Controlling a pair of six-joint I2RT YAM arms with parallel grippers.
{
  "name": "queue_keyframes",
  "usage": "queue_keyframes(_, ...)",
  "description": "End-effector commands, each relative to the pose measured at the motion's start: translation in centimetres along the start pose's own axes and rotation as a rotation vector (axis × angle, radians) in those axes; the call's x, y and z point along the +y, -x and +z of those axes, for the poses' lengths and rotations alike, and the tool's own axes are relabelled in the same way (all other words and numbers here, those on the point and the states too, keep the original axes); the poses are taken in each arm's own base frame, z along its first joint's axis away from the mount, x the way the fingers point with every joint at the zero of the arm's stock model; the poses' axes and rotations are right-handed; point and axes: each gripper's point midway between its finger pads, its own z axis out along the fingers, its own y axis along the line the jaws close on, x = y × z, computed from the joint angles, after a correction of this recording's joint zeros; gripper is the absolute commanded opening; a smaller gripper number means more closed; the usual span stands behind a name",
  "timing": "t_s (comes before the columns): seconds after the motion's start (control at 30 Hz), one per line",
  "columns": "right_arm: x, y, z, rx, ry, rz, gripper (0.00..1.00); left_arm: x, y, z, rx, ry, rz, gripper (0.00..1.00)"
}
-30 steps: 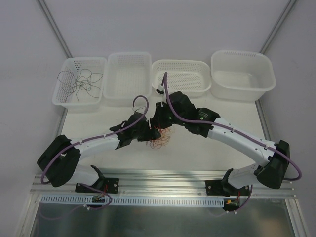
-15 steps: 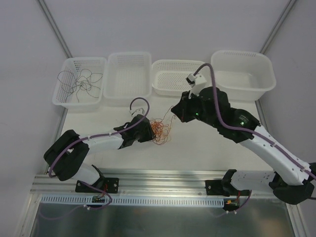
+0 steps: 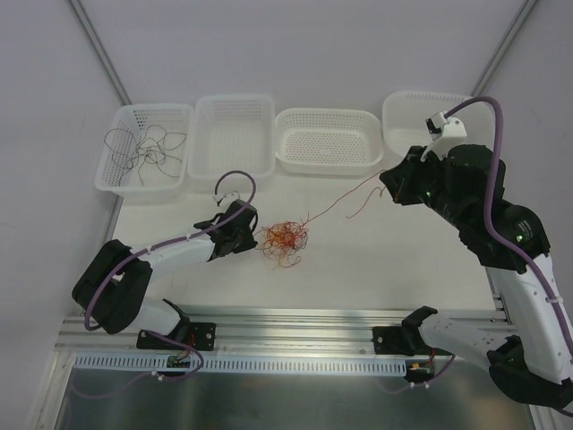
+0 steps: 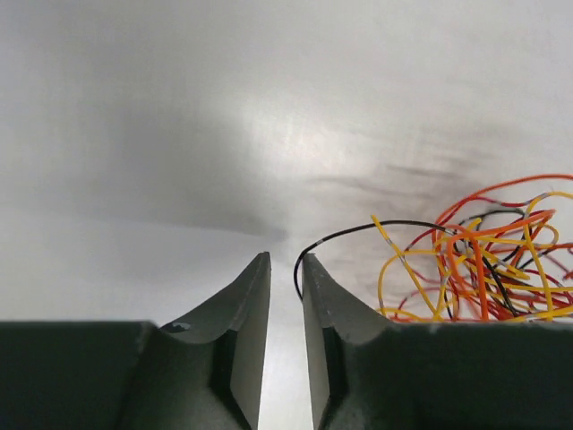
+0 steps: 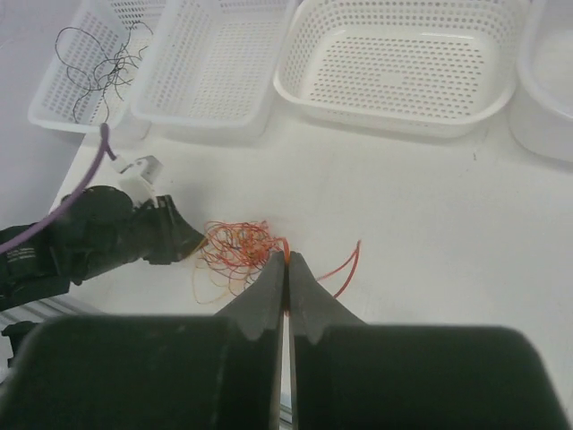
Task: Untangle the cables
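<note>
- Top external view: a loose tangle of cables, orange-yellow, bright red and darker strands, lies on the white desk between the two arms, nearer the left one.
- One bright red cable runs taut from the tangle up and rightward to the right gripper, which is raised in front of the tub. A loose end curls down just below it.
- Right wrist view: the right gripper is clenched, its fingers pressed together on that thin orange-red strand.
- The left gripper sits low on the desk, just beside the tangle's left edge.
- Left wrist view: the left gripper is closing. Its jaws are nearly together with a narrow slit between them and nothing clamped.
- A black cable arcs out of the tangle and dips just ahead of the slit. I cannot tell whether it touches a finger.
- The rest of the tangle fills the right of that view.
- Four white containers line the far edge of the desk.
- The leftmost basket holds a few dark grey cables, well apart from the tangle.
- Beside it stand a second basket, a shallow perforated basket and then the tub.
</note>
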Motion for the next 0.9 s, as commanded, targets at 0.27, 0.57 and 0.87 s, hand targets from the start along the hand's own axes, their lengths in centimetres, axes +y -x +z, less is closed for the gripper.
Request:
queue_keyframes(0.27, -5.1, 2.2, -3.3, -0.069, -0.182, -0.013, 0.01, 8.6, 6.3, -4.0, -0.137, 0.184, -0.019, 0.00)
queue_keyframes(0.57, -8.2, 4.7, -5.5, -0.167, -0.315, 0.066, 0.01, 14.3, 12.2, -10.0, -0.293, 0.405, -0.029, 0.00)
queue_keyframes(0.87, -9.4, 6.6, -6.5, -0.231, -0.377, 0.103, 0.01, 16.9, 14.5, -14.1, -0.380, 0.505, 0.008, 0.00)
